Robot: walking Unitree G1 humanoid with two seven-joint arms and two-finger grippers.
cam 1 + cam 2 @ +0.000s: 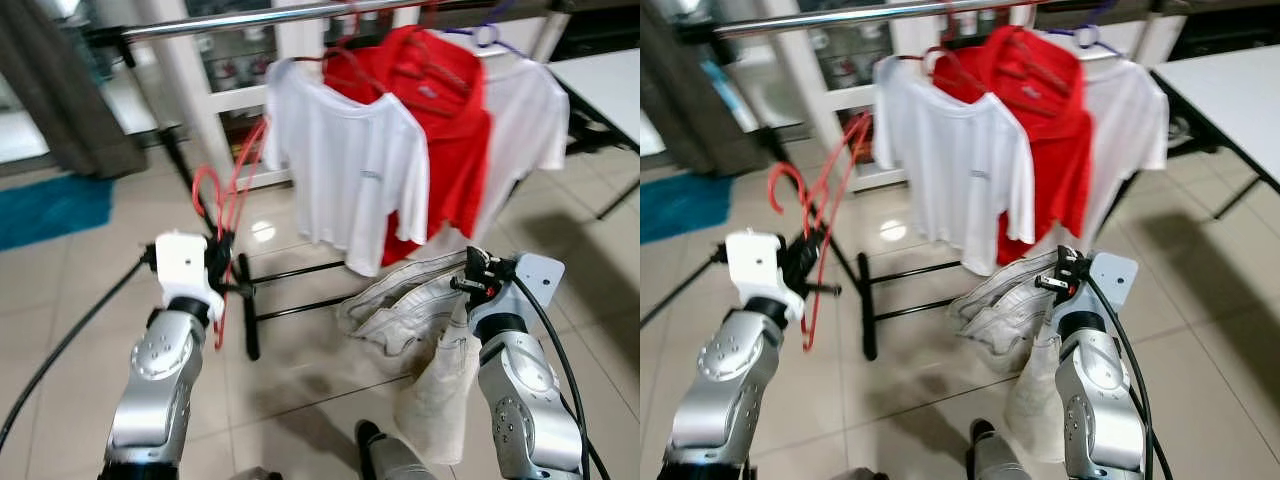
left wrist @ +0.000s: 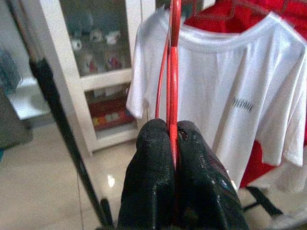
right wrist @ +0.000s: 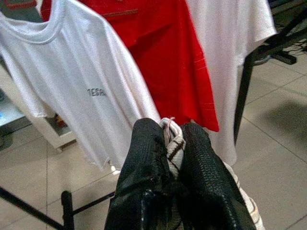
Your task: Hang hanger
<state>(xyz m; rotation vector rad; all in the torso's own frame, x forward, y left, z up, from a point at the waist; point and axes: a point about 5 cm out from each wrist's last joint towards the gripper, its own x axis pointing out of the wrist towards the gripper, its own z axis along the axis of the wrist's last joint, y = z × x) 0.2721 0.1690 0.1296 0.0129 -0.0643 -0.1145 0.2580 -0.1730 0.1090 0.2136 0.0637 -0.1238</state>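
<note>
We held the red hanger (image 1: 228, 215) clamped between the left gripper's (image 2: 172, 143) fingers, raised below and left of the rail (image 1: 270, 17). Our right gripper (image 3: 171, 139) was closed on a bunched cream garment (image 1: 420, 320), which draped toward the floor. A white T-shirt (image 1: 345, 165), a red shirt (image 1: 440, 130) and another white shirt (image 1: 525, 120) hung on the rail.

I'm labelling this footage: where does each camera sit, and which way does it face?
Left and right eye views: on the head, looking forward and down at the metal clothes rail; both silver arms show.
Left wrist view: along the left gripper, shut on the thin red wire hanger.
Right wrist view: along the right gripper, shut on the pale striped garment.
All share the white T-shirt.
</note>
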